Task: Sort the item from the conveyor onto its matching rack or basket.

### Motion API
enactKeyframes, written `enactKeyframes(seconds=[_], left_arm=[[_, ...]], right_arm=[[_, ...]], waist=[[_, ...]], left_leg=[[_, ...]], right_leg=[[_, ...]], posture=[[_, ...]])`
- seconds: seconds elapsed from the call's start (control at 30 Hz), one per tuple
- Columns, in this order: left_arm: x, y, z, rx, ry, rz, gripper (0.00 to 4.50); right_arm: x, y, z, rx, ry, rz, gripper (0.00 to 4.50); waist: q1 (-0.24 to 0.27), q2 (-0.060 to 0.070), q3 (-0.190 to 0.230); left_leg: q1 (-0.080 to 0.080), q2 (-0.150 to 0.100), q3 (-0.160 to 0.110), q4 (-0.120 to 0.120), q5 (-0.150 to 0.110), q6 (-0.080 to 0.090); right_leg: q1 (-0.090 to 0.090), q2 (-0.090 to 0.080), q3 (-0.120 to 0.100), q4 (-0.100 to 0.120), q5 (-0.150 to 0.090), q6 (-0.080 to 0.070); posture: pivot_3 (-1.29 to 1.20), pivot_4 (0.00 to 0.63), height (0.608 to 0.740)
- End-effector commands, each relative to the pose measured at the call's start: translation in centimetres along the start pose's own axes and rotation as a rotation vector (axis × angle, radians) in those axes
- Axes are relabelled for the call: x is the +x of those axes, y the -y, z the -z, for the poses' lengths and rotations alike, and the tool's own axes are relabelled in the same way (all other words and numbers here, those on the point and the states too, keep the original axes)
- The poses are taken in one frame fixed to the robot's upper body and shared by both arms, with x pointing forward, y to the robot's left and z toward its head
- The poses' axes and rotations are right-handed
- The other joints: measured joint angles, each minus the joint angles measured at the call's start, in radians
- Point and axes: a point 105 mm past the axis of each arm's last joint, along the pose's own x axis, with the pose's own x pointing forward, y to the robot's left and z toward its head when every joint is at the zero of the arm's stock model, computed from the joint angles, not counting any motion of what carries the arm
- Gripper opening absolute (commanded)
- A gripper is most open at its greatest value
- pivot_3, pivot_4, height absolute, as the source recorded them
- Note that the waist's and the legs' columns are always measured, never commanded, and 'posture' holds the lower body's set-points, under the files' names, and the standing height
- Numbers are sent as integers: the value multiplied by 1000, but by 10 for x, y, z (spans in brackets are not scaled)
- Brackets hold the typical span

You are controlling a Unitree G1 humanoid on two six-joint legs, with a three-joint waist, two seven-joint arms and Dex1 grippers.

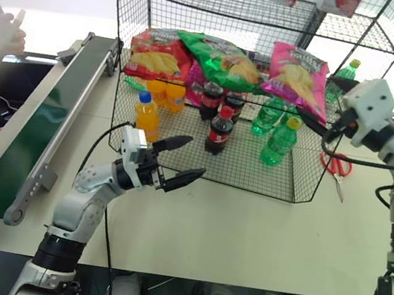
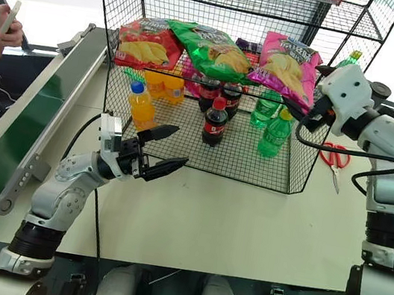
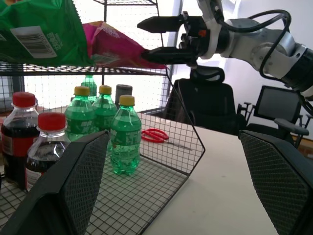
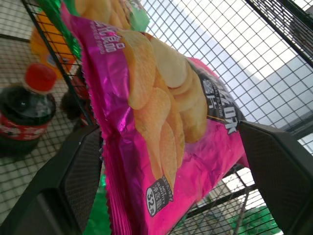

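resting on the rack [image 1: 300,165], the pink bag [image 1: 297,75] lies between the right gripper's [image 3: 159,40] wide-spread fingers.

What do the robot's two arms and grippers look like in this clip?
Both arms are light grey and silver, built of rounded segments with dark joint rings. A loose black cable runs along each. The left gripper has a white boxy wrist block and two black tapered fingers. The right gripper has the same white block, black fingers and cable. In the wrist views, the finger pads show a fine mesh texture.
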Motion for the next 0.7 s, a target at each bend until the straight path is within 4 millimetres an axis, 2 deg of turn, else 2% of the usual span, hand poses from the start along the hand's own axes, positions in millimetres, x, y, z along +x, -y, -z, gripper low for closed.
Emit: enactKeyframes(seconds=[0.03, 0.17, 0.27, 0.4, 0.5, 0.6, 0.7], left_arm=[[2, 3, -9, 47, 17, 25, 4500], [-4, 1, -8, 62, -5, 18, 4500], [-16, -9, -11, 89, -36, -30, 4500], [-44, -29, -25, 142, -104, -144, 4500], [-74, -44, -38, 174, -187, -229, 4500], [-101, -46, -47, 114, -277, -221, 4500], [-116, -54, -54, 105, -323, -280, 4500]], right_arm=[[-13, -5, -26, 69, 109, -34, 4410], [-26, -11, -31, 125, 137, -40, 4410], [-39, -15, -49, 229, 232, -58, 4410], [-61, -43, -62, 380, 292, -179, 4410], [-76, -79, -48, 403, 201, -288, 4410], [-91, -99, -27, 455, 115, -332, 4410], [-101, -108, -13, 502, 67, -337, 4410]], waist=[[0, 0, 0], [0, 0, 0], [1, 0, 0], [0, 0, 0], [2, -1, -1], [1, 0, 0], [1, 0, 0]], left_leg=[[0, 0, 0, 0, 0, 1], [0, 0, 0, 0, -2, 3], [0, 0, 0, 0, -2, 3], [0, 1, -1, 0, -3, 5], [0, 3, -2, -1, -3, 6], [0, 3, -2, -1, -4, 7], [0, 2, -1, 0, -5, 8]], right_leg=[[0, 0, 0, 0, 0, 0], [0, 0, 0, 0, 0, 0], [0, 0, 0, 0, 0, 0], [0, 0, 0, 0, 0, 0], [0, 0, -1, -1, 0, 0], [0, -1, -1, -1, 0, 0], [0, -2, 0, -2, 0, 0]], posture=[[0, 150, 726], [0, 150, 726], [0, 150, 726], [0, 150, 726], [0, 150, 726], [0, 150, 726], [0, 150, 726]])
